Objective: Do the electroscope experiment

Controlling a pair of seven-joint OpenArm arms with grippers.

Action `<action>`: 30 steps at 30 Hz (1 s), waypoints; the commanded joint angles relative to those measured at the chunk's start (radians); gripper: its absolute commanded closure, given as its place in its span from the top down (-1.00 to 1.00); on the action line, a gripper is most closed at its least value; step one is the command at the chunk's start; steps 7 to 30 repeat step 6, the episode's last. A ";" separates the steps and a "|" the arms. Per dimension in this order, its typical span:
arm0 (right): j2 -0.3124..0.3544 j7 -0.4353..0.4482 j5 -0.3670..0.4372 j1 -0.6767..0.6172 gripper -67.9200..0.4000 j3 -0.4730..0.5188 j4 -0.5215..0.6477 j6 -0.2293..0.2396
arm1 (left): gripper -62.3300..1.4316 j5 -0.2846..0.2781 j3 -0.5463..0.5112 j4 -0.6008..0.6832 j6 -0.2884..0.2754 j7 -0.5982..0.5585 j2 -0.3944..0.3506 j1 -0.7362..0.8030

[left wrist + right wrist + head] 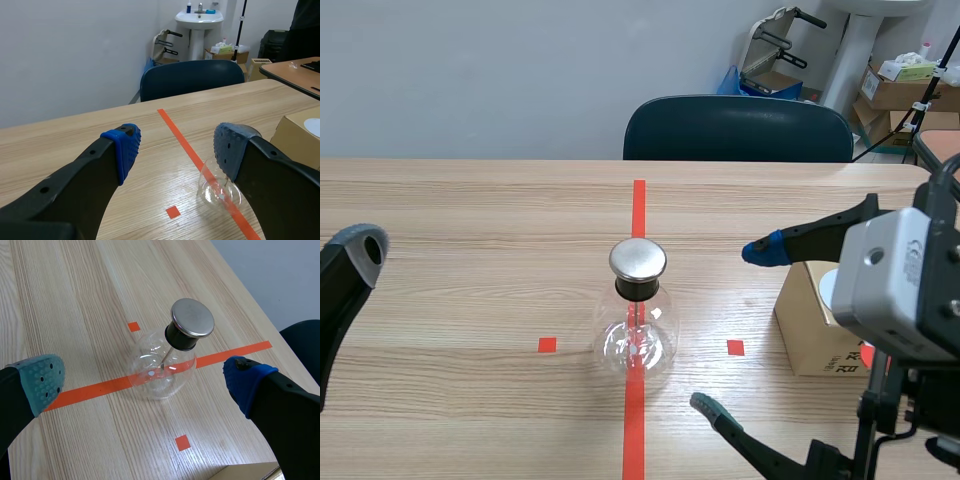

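Upright on the wooden table (470, 300): glass electroscope (638, 320) with metal cap. Just right of it, right gripper (732, 327) spread wide, empty. Well left of it, left gripper (177, 150) only partly open, empty.

Scene cam looks from the robot's side across the worktop (470, 230) at the chair (738, 130), left wrist cam skims low toward that same chair, right wrist cam stares down close, and all three catch the glass flask (636, 325).
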 commanded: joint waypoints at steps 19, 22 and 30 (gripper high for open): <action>0.003 0.018 0.011 0.006 1.00 0.009 0.006 -0.004 | 0.13 -0.007 0.000 0.009 -0.002 -0.007 0.003 -0.002; 0.003 0.018 0.011 0.006 1.00 0.009 0.006 -0.004 | 0.13 -0.007 0.000 0.009 -0.002 -0.007 0.003 -0.002; 0.003 0.018 0.011 0.006 1.00 0.009 0.006 -0.004 | 0.13 -0.007 0.000 0.009 -0.002 -0.007 0.003 -0.002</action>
